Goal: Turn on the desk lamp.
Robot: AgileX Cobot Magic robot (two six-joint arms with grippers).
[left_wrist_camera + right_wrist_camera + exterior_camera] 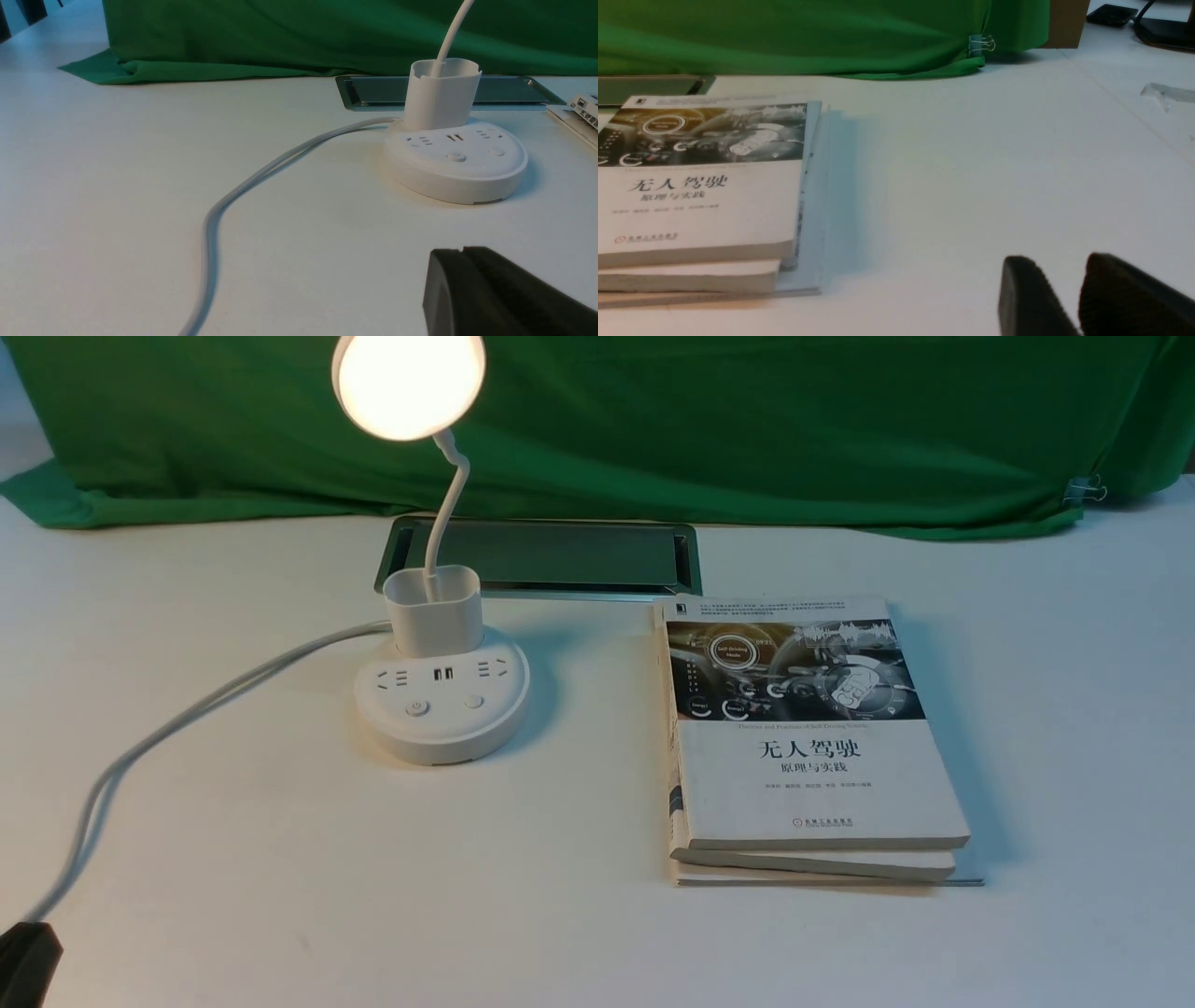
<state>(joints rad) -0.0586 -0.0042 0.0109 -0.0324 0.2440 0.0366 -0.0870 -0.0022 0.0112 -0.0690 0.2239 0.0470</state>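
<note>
Left gripper (pixel 465 254): fingers pressing together, holding nothing — hanging near the lamp's cable.
Right gripper (pixel 1069 284): fingers sitting slightly parted, empty.
Desk lamp (pixel 441 695): glowing, standing on the table (pixel 233 859) — left of the books (pixel 808 747).

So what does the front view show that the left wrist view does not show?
Only the front view shows the white plastic desk lamp's lit round disc head and the whole top white paperback book of the stack. Both views show the left end effector, its black fingers pressed together. Both show the lamp's round base with sockets and buttons, its grey cable, and the green cloth.
</note>
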